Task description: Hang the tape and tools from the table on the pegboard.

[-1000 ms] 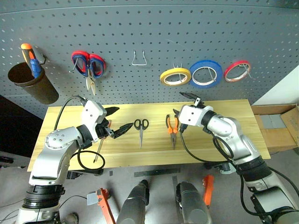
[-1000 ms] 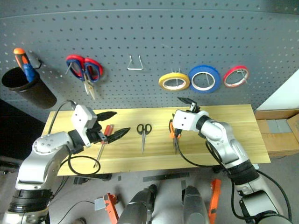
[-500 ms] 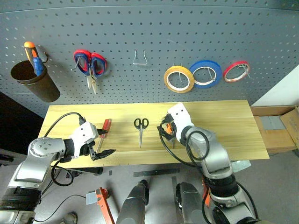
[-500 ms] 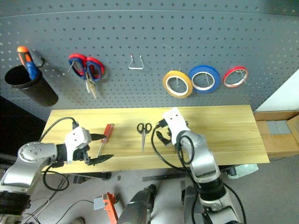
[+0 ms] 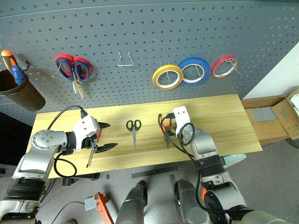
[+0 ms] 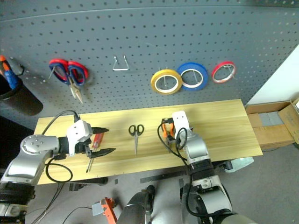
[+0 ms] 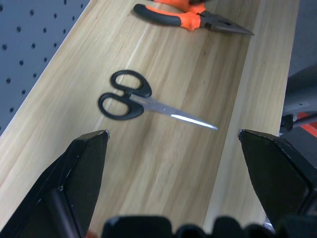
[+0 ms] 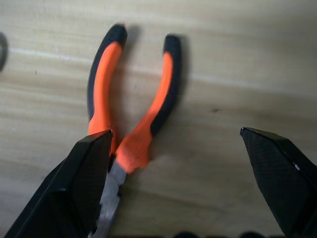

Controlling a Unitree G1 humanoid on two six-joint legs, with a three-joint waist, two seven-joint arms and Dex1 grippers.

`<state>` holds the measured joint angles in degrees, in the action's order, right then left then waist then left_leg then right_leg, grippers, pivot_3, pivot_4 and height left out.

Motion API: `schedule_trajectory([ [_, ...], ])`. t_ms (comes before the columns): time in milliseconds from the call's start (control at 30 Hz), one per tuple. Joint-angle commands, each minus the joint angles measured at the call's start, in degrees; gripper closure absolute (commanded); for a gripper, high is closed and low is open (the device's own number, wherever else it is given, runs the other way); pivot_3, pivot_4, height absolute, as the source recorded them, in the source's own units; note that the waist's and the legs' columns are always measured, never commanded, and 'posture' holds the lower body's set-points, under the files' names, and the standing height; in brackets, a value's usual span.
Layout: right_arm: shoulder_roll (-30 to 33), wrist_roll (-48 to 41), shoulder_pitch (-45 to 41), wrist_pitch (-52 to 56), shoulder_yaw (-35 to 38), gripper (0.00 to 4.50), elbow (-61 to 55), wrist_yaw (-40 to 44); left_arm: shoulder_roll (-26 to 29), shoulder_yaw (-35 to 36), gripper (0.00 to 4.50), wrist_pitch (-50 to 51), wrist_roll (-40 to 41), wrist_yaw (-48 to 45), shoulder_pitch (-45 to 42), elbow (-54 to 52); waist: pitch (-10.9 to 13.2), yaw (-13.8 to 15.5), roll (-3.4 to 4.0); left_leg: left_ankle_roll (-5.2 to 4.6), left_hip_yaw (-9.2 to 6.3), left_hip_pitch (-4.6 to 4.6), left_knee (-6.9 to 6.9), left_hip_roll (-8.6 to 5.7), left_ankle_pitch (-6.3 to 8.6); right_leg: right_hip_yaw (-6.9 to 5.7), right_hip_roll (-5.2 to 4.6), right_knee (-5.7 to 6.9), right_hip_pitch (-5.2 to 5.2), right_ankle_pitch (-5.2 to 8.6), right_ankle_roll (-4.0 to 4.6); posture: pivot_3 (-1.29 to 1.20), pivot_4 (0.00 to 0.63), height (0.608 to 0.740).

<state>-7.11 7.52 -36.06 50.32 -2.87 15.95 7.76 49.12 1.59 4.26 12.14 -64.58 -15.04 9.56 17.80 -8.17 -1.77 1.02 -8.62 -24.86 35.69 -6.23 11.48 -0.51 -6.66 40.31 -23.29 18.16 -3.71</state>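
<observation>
Right arm lowered over the orange-and-black-handled pliers [image 8: 133, 114]

Since a second ago the right gripper [image 8: 183, 198] has been brought down (fingers spread, nothing held); the left gripper [image 5: 103, 136] is spread beside the red-handled screwdriver [image 6: 94, 145].

yellow tape [image 5: 167, 77], orange-and-black pliers [image 8: 132, 119], black-handled scissors [image 7: 129, 97], dotted grey pegboard [image 5: 154, 32]

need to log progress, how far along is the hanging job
Done: the yellow tape already hangs on the pegboard. In hand: nothing is gripped; the right gripper is open over the pliers, and the left gripper is open beside the red-handle screwdriver. Left: pliers, screwdriver and black-handle scissors all lie on the table.
</observation>
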Motion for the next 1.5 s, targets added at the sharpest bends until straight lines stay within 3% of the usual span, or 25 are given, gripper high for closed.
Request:
schedule_trajectory([
  [33,-1.33,-1.55,-1.59,-1.5,-0.71,0.03,-0.79,-0.94,0.11,0.5,0.0,-0.9,0.15,-0.5,-0.35,-0.04,0.0,0.04,0.0,0.0,0.0,0.0,0.02,0.0,0.0,0.0,0.0,0.05,-0.02,0.0,0.0,-0.16,0.323,0.74],
  [233,-1.57,-3.12,-2.46,-1.74,-1.24,0.03,0.28,-1.69,0.03,0.76,0.0,-0.93,0.29,-0.46,-0.86,0.53,0.0,0.16,0.0,-0.01,-0.01,0.0,0.07,0.0,0.0,0.0,0.01,0.11,-0.03,0.0,0.0,-0.16,0.321,0.74],
  [633,-3.19,-4.95,-7.97,-8.47,-1.36,0.03,15.0,-3.67,-0.42,0.49,0.0,-1.12,-0.05,-0.16,-1.58,1.15,-0.01,0.13,-0.01,0.0,0.02,0.0,0.08,0.0,0.0,0.02,0.01,0.15,-0.04,0.0,0.0,-0.15,0.32,0.74],
  [1067,-1.22,-2.46,-8.15,-14.34,-6.43,0.03,23.68,-2.9,-1.09,0.6,0.0,-0.98,-0.12,0.61,-1.24,0.64,-0.09,0.09,-0.14,0.01,0.03,0.07,0.18,0.03,0.0,0.02,0.03,0.35,-0.04,0.0,0.0,-0.15,0.312,0.74],
  [1300,-0.99,-0.99,-5.96,-15.2,-9.59,2.28,20.65,-1.89,-1.83,1.51,0.0,-0.28,0.75,1.84,0.25,-0.71,-0.1,0.07,-0.14,0.01,0.03,0.07,0.24,0.04,0.0,0.03,0.04,0.47,-0.08,0.0,0.0,-0.16,0.308,0.74],
  [1333,-0.97,-0.9,-5.84,-15.32,-9.79,2.45,20.27,-1.93,-1.9,1.64,0.0,-0.17,0.9,2.05,0.49,-0.95,-0.1,0.05,-0.14,0.01,0.04,0.07,0.24,0.04,0.0,0.05,0.04,0.47,-0.09,0.0,0.0,-0.16,0.309,0.74],
  [1500,1.17,2.68,-3.97,-18.0,-15.74,2.45,11.04,0.34,-3.63,4.53,0.0,1.53,2.09,6.7,2.17,-2.53,-0.09,0.14,-0.14,0.01,0.04,0.05,0.23,0.03,0.0,0.06,0.04,0.49,-0.16,0.0,0.0,-0.15,0.314,0.74],
])
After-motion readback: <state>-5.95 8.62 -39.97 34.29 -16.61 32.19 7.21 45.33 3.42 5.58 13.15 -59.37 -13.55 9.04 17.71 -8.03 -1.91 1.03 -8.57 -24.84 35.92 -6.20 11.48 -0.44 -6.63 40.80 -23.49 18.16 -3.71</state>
